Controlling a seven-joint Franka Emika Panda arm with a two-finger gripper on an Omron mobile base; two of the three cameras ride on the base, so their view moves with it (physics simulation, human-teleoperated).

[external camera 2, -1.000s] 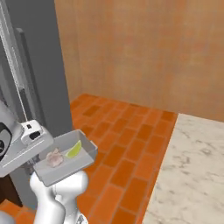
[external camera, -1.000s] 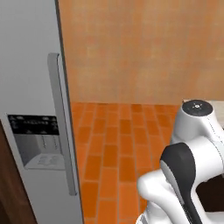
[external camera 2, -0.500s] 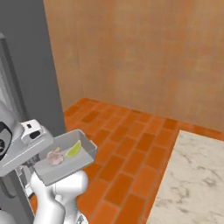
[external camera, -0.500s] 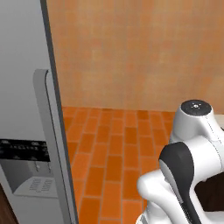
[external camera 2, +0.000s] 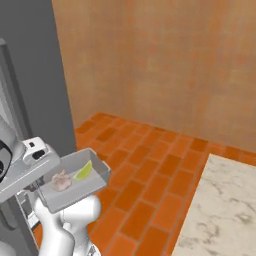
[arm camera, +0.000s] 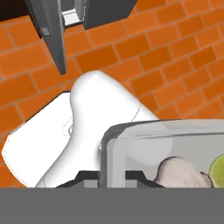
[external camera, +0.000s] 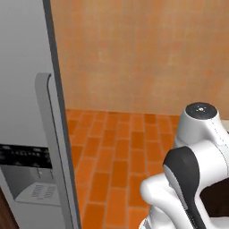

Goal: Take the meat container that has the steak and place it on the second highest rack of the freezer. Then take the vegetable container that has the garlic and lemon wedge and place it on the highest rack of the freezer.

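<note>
Currently pincer (arm camera: 113, 177) clamped narrow on near rim of vegetable container (external camera 2: 75, 181), tips dark at bottom of hand view, either side of tray wall. Held aloft, roughly level, over orange brick floor (external camera 2: 150, 170), just in front of white arm body. Inside tray: garlic (external camera 2: 61, 180) pinkish-white on left, lemon wedge (external camera 2: 84, 171) yellow-green just beside it on right, both resting on tray bottom. Same tray in hand view (arm camera: 175, 144), garlic (arm camera: 181, 173) near lower rim, lemon wedge (arm camera: 217, 168) cut by right edge. Freezer (external camera: 27, 112) at left of left base view, grey door with long vertical handle (external camera: 53, 147) and dark dispenser panel (external camera: 27, 159). Pale marble bench (external camera 2: 220, 210) at lower right of right base view, well apart from tray.
</note>
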